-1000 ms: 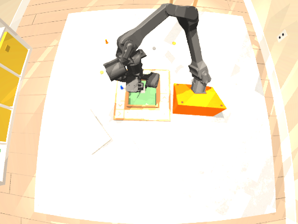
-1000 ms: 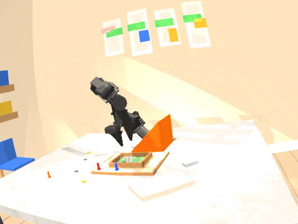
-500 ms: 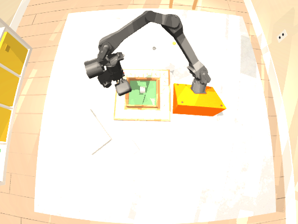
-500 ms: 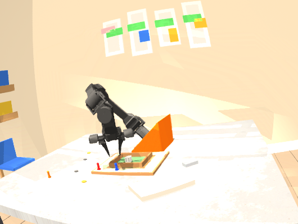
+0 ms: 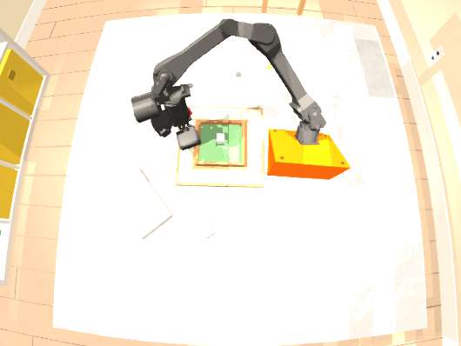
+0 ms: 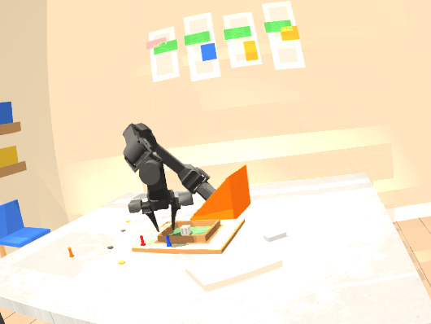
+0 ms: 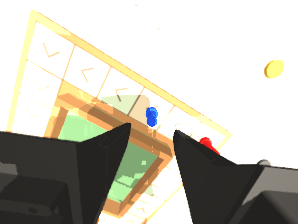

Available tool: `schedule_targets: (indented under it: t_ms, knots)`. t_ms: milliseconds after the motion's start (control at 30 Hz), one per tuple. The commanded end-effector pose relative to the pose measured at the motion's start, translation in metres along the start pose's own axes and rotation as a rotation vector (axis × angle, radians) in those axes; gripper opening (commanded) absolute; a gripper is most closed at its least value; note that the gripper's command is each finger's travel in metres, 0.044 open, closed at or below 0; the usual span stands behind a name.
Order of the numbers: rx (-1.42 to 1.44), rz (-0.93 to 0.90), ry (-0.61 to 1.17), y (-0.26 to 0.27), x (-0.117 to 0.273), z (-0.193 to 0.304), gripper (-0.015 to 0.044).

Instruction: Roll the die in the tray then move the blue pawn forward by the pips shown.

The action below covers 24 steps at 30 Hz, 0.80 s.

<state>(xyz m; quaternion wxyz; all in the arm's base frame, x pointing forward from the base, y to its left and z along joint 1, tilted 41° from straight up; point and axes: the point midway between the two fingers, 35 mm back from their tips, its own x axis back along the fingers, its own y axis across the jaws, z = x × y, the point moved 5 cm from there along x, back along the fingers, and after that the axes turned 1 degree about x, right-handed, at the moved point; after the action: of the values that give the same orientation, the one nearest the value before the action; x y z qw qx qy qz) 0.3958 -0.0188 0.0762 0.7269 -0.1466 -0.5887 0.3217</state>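
My gripper is partly open, with nothing between its fingers. It hangs low over the board's left side, its tips above the blue pawn. That pawn stands upright on a square beside the tray; the arm hides it in the top view. The red pawn stands on the board near one corner. The white die lies in the green-floored tray; its top pips are not readable. The board has arrows on its squares.
The orange wedge under the arm's base stands right of the board. An orange pawn, yellow discs, one a yellow disc, and dark discs lie off the board. A pale slab and a grey block lie farther out.
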Motion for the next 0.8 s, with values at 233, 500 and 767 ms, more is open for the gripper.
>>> schedule_targets:
  t_ms: [233, 500, 767]
  knots:
    - [0.009, 0.007, 0.000, 0.001, -0.018, -0.001, 0.0200]
    - [0.009, 0.008, 0.000, 0.001, -0.031, 0.000, 0.0200]
    - [0.009, 0.009, 0.001, 0.000, -0.040, 0.000, 0.0174]
